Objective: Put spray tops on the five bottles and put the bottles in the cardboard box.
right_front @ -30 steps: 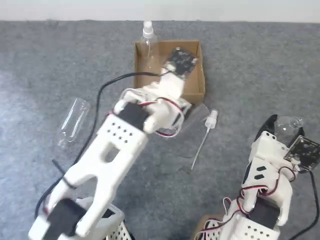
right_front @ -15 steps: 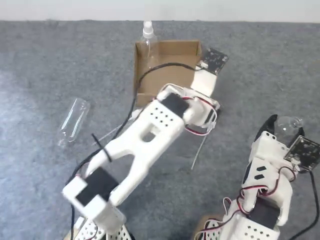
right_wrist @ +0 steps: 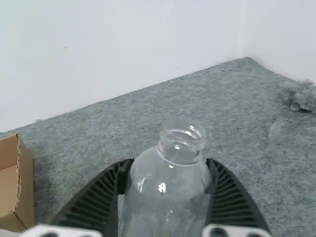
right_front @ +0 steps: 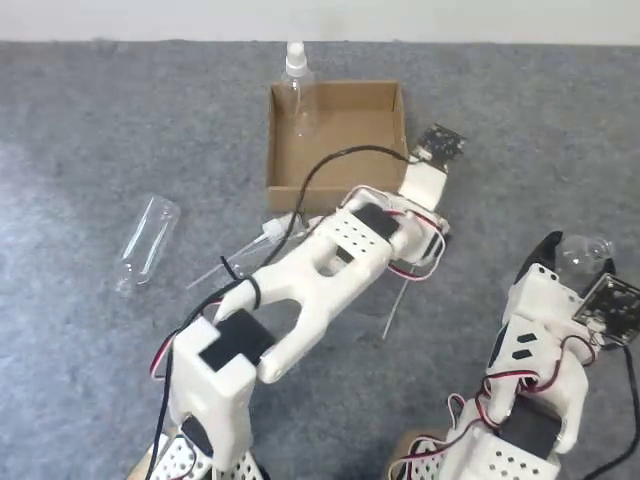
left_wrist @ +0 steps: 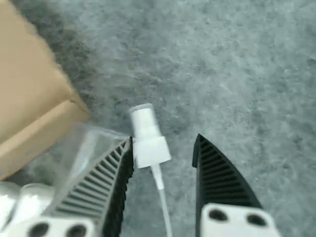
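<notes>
Bottle [right_wrist: 165, 195] lower body cut off at edge.

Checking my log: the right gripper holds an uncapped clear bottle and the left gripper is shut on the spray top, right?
Not shut: the left wrist view shows the left gripper open, straddling the spray top on the carpet. The right gripper does hold the uncapped clear bottle.

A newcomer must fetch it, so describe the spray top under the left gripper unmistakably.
Find the cardboard box on the grey carpet. Just off its near right corner lies a white spray top with a thin tube. Unlike the other loose top by the box's front wall, it sits between the open fingers of the left gripper.
</notes>
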Motion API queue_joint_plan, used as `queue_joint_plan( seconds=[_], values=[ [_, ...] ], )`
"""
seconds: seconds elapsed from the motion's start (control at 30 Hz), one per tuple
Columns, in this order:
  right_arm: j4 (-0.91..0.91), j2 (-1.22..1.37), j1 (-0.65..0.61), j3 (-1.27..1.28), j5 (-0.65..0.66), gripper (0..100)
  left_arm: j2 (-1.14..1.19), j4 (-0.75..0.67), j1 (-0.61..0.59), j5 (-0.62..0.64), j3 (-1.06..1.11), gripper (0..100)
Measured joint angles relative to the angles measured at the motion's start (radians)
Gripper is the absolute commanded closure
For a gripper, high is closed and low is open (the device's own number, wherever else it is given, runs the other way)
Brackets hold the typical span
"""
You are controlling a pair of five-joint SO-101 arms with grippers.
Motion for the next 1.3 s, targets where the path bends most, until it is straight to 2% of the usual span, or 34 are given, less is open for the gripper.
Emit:
queue_joint_plan(
  seconds=[0.27, 0.63, 0.83, 1.17, 1.3],
  values=[
    [-0.003, 0.0, 0.0, 0.0, 0.0, 87.6, 0.072, -0.081, 0.021, 0.0, 0.0, 81],
    [-0.003, 0.0, 0.0, 0.0, 0.0, 87.6, 0.074, -0.052, 0.021, 0.0, -0.005, 82],
    [-0.003, 0.0, -0.003, 0.0, 0.0, 87.5, 0.152, 0.054, 0.023, 0.002, -0.118, 82],
    [-0.003, 0.0, -0.005, 0.0, 0.0, 87.5, 0.393, 0.374, 0.025, 0.052, -0.503, 82],
    [-0.003, 0.0, -0.005, 0.0, 0.0, 87.5, 0.477, 0.493, 0.011, 0.066, -0.66, 89]
  ],
)
